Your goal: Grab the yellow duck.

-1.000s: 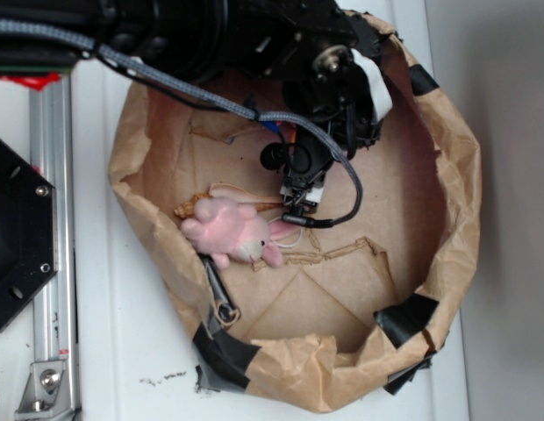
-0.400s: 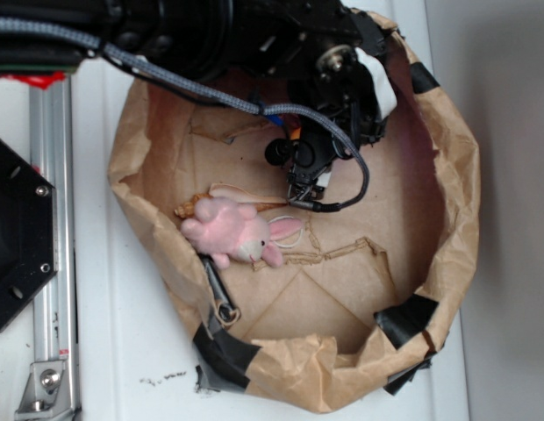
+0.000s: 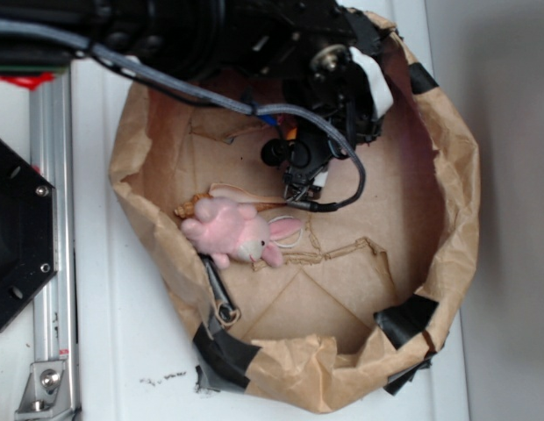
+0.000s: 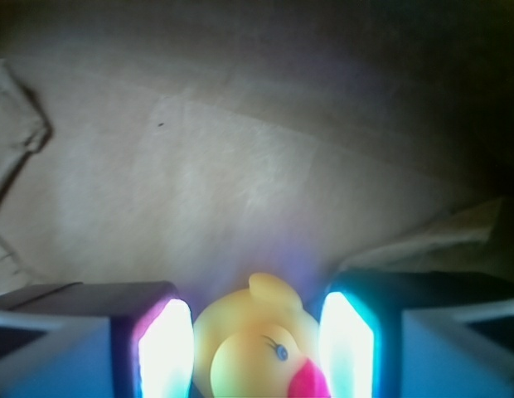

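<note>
The yellow duck, small and rounded with a pink-red beak and a blue eye, sits between my two glowing fingers in the wrist view. My gripper is shut on it, the left pad and the right pad pressing its sides. Behind the duck lies brown paper floor. In the exterior view my gripper points down inside the paper basin, under the black arm; the duck is hidden there by the gripper body.
A pink plush bunny lies left of the gripper on the paper floor. A crumpled brown paper wall with black tape patches rings the area. A black cable loops beside the gripper. A metal rail runs along the left.
The gripper has shifted only very slightly toward the back of the basin, away from the pink bunny, and its cable loop has moved with it. The bunny has not moved.
</note>
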### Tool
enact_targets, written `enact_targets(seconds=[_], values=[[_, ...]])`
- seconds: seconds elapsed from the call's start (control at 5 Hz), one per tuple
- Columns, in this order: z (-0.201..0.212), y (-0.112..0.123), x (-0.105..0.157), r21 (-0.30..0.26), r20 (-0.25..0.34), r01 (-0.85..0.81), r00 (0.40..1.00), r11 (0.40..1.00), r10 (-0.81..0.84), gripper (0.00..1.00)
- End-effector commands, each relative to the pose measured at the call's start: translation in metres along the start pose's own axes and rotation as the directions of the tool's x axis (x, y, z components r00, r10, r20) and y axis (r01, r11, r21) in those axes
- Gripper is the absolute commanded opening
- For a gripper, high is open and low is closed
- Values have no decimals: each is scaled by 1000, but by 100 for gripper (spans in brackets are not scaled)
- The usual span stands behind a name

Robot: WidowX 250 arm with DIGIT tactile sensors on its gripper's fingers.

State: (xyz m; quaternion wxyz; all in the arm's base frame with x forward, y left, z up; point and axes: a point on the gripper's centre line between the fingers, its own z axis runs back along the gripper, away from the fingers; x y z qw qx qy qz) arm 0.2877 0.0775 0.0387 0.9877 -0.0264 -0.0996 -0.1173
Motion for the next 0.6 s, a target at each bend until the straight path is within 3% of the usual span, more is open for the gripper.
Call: enact_targets(seconds=[0.0,0.2,0.4], values=[[115,-30,18,21,52,-101,994,995,100,0],[142,-45,17,16,9,-237,972,971,237,0],[134,-54,18,27,-27,-256,966,966,257,0]])
